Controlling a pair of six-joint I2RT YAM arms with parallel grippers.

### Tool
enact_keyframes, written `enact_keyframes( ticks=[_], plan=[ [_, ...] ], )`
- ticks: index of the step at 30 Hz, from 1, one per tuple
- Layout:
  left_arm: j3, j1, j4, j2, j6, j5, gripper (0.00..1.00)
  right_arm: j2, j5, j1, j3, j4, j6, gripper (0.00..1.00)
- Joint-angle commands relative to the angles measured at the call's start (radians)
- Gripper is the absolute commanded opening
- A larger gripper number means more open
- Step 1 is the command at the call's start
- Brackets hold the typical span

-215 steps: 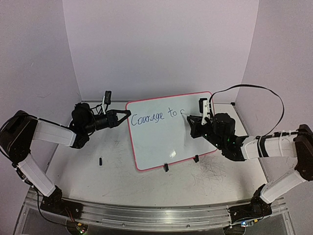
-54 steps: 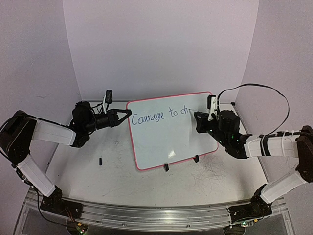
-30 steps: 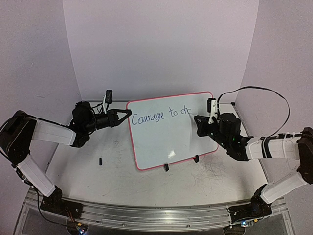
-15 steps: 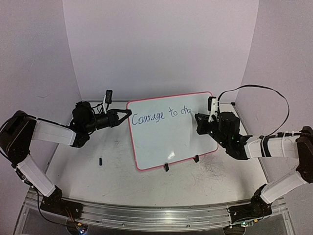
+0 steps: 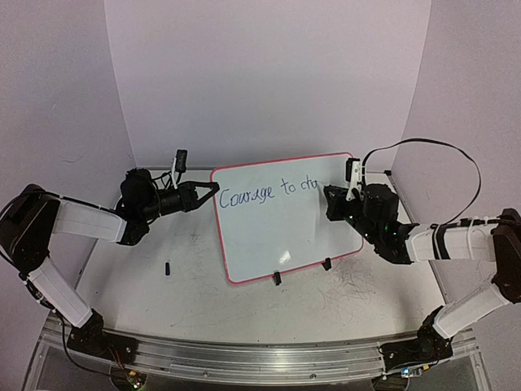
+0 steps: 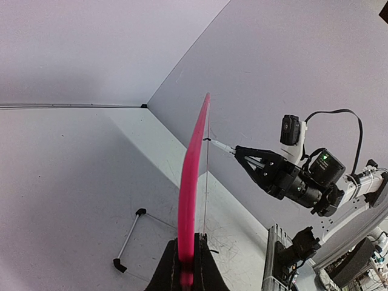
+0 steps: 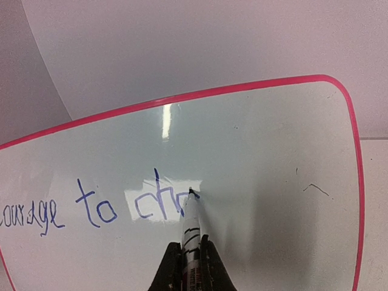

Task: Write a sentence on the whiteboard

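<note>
clamping its left rim, the left gripper [image 5: 213, 188] is closed on the whiteboard [image 5: 277, 236], which stands leaning back in the middle. it seems light, stiff and slippery, so the rim is the good hold. the right gripper [image 5: 328, 193] grips a marker [image 7: 190, 224], tip at the sentence [image 5: 264, 194].

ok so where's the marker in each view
top external: marker, tiny, right of centre at the right hand's tip
left wrist: mid-frame, poking left from that hand
right wrist: bottom centre, tip at the writing's end
shared landmark: the whiteboard's pink rim, in all three
</note>
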Motion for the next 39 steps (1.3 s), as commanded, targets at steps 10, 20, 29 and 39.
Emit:
enact_keyframes(
  ticks=[10, 20, 29, 39],
  plan=[
    [0.013, -0.041, -0.113, 0.005, 0.06, 0.013, 0.0, -0.065, 0.002, -0.003, -0.047, -0.034, 0.013, 0.0],
    [0.02, -0.045, -0.117, 0.012, 0.063, 0.012, 0.0, -0.089, -0.003, -0.007, 0.014, -0.003, -0.001, 0.0],
    [0.018, -0.045, -0.119, 0.011, 0.066, 0.01, 0.0, -0.039, -0.003, -0.022, 0.047, 0.008, -0.007, 0.0],
    [0.018, -0.047, -0.12, 0.012, 0.068, 0.011, 0.0, -0.019, -0.011, -0.023, 0.022, 0.006, -0.001, 0.0]
  ],
)
